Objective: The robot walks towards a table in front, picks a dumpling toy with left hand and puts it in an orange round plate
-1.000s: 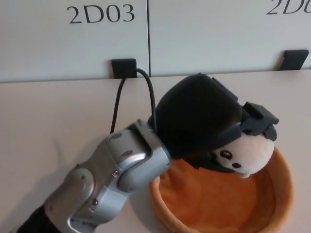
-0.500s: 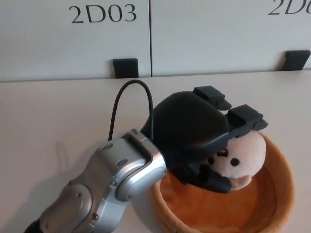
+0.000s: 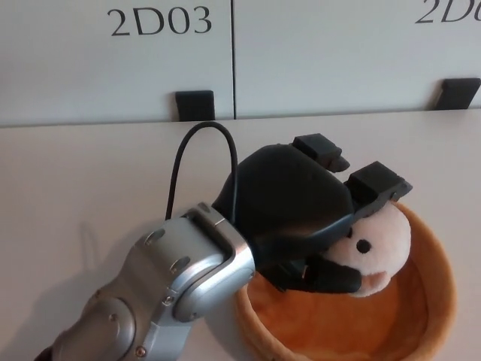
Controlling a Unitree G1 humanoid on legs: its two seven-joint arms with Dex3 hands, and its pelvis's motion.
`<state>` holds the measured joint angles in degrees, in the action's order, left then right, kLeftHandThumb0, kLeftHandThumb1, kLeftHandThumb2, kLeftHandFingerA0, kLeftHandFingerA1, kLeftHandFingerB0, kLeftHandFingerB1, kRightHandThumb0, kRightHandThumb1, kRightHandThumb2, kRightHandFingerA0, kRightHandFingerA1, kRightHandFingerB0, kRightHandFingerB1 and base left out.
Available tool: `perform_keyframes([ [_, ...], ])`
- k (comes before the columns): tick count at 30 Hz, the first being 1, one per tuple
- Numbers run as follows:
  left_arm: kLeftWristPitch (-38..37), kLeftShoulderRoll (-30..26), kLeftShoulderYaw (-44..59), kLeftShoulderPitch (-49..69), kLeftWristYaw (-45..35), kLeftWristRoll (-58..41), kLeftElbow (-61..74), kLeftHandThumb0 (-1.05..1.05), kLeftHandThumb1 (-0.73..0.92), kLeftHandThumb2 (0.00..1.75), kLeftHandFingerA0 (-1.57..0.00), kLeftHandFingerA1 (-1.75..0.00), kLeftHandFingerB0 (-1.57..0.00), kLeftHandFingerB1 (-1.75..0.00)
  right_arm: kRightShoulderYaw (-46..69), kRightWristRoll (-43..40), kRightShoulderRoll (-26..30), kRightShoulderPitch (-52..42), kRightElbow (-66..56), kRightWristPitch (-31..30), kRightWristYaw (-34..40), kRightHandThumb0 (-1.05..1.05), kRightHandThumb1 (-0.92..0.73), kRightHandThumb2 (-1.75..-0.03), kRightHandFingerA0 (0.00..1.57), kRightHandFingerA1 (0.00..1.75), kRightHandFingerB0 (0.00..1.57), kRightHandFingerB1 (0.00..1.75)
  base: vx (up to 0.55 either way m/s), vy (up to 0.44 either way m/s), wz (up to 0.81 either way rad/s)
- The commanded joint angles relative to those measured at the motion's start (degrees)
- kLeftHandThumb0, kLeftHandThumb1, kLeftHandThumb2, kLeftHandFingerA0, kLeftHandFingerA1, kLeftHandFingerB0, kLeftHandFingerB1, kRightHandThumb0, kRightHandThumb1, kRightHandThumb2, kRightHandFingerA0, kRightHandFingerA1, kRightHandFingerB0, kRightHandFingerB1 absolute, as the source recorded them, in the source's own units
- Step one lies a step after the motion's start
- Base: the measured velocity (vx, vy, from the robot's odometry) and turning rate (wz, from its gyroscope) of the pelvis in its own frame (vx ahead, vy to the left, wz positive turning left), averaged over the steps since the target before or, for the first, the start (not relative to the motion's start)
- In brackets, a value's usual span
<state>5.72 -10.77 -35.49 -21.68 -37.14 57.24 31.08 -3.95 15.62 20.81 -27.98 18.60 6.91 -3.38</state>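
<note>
My left hand [image 3: 301, 214] reaches in from the lower left and hovers over the orange round plate [image 3: 432, 301] at the lower right. It is opening around the dumpling toy [image 3: 376, 248], a cream plush with small black eyes and a pink mouth. One black finger lies over the toy's top, another stands clear and the thumb [image 3: 327, 277] presses under it. The toy hangs just inside the plate's rim, above its orange floor. Much of the toy is hidden behind the hand. My right hand does not show.
The plate stands on a pale table [image 3: 90, 188] that ends at a white panel wall [image 3: 316, 53] marked 2D03. Two black brackets [image 3: 195, 105] sit at the wall's foot. A black cable [image 3: 195, 150] loops from my left wrist.
My left hand has turned with the toy and tilted it, so the face now points right. The fingers have lifted a little.
</note>
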Motion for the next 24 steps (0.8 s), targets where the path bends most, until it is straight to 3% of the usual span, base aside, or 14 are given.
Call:
perform_keyframes([
  [1,0.8,0.0,0.7,0.0,-3.2,1.5,1.6,-0.91,0.92,1.02,-0.31,-0.36,-0.16,-0.46,0.6,-0.7,1.1,-0.1,-0.1,-1.4,-1.5,-0.22,-0.5,-0.95,0.55,0.67,0.12,0.48,0.0,0.0,0.0],
  [3,1.1,0.2,0.4,1.1,-3.9,1.9,2.4,-0.91,0.92,1.01,-0.32,-0.36,-0.15,-0.46,0.0,0.2,1.3,-0.9,-0.1,-1.2,-1.4,-0.22,-0.5,-0.95,0.54,0.67,0.11,0.48,0.0,0.0,0.0],
  [4,1.2,0.3,0.4,1.2,-4.0,2.1,2.5,-0.92,0.92,1.01,-0.33,-0.36,-0.14,-0.46,-0.1,0.1,1.3,-0.9,0.3,-0.8,-1.4,-0.26,-0.67,-0.6,0.63,0.47,0.24,0.34,0.0,0.0,0.0],
  [8,2.2,1.4,-0.2,0.9,-5.9,4.5,2.1,-1.01,0.92,0.85,-0.29,-0.38,-0.08,-0.41,-1.0,1.4,2.0,-1.0,-0.1,-0.6,-1.3,-0.31,-0.66,-0.65,0.62,0.49,0.24,0.38,0.0,0.0,0.0],
  [9,2.4,1.6,-0.3,0.7,-6.6,5.1,2.1,-0.92,0.8,0.64,-0.24,-0.35,-0.05,-0.43,-0.9,1.3,1.8,-1.0,-0.2,-0.9,-1.2,-0.19,-0.48,-0.94,0.56,0.67,0.15,0.5,0.0,0.0,0.0],
  [10,2.4,1.6,-0.3,0.7,-6.6,5.1,2.1,-0.92,0.8,0.64,-0.24,-0.35,-0.05,-0.43,-0.9,1.3,1.8,-1.0,-0.2,-0.9,-1.2,-0.19,-0.48,-0.94,0.56,0.67,0.15,0.5,0.0,0.0,0.0],
  [11,3.2,2.2,-0.3,0.0,-8.9,5.3,2.3,-0.92,0.54,0.93,-0.13,-0.45,-0.04,-0.43,-1.0,1.5,1.5,-0.8,0.2,-1.0,-0.5,-0.21,-0.64,-0.58,0.66,0.46,0.28,0.36,0.0,0.0,0.0],
  [16,4.0,3.6,1.1,-0.9,-10.5,4.2,2.6,-0.99,0.66,1.06,-0.13,-0.45,-0.06,-0.45,-1.2,1.7,1.5,-0.8,-0.9,-1.5,-0.6,-0.23,-0.64,-0.59,0.63,0.46,0.26,0.36,0.0,0.0,0.0],
  [17,3.8,3.9,1.6,-0.6,-9.0,4.3,2.3,-1.0,0.92,0.82,-0.16,-0.38,-0.21,-0.51,-1.3,1.9,1.7,-0.8,-0.6,-0.5,-0.3,-0.26,-0.63,-0.61,0.64,0.47,0.26,0.38,0.0,0.0,0.0],
  [18,3.7,4.0,1.8,-0.6,-8.6,4.3,2.2,-1.0,0.92,0.82,-0.16,-0.38,-0.21,-0.51,-1.4,2.0,1.7,-0.8,-0.4,-0.2,-0.2,-0.26,-0.63,-0.61,0.64,0.47,0.26,0.38,0.0,0.0,0.0],
  [19,3.4,4.0,2.2,-1.0,-8.1,4.9,2.1,-0.82,0.87,1.3,-0.24,-0.52,-0.06,-0.47,-1.5,2.4,1.9,-0.5,-0.2,-0.3,-0.1,-0.19,-0.46,-0.91,0.55,0.65,0.15,0.5,0.0,0.0,0.0],
  [20,3.4,4.2,2.7,-1.8,-8.0,5.5,1.9,-0.74,0.88,1.33,-0.35,-0.54,0.0,-0.45,-1.6,2.6,1.9,0.0,0.1,-0.2,0.1,-0.19,-0.46,-0.91,0.55,0.65,0.15,0.5,0.0,0.0,0.0],
  [22,3.9,4.7,2.9,-2.1,-8.1,6.2,1.9,-0.91,0.86,1.11,-0.39,-0.48,-0.18,-0.54,-1.6,2.6,1.8,0.2,0.4,0.1,0.3,-0.17,-0.45,-0.9,0.57,0.66,0.15,0.5,0.0,0.0,0.0],
  [24,4.6,5.4,3.1,-2.1,-8.2,7.0,1.8,-0.91,0.86,1.11,-0.39,-0.48,-0.18,-0.54,-1.6,2.7,1.7,0.4,0.7,0.3,0.5,-0.17,-0.45,-0.9,0.57,0.66,0.15,0.5,0.0,0.0,0.0],
])
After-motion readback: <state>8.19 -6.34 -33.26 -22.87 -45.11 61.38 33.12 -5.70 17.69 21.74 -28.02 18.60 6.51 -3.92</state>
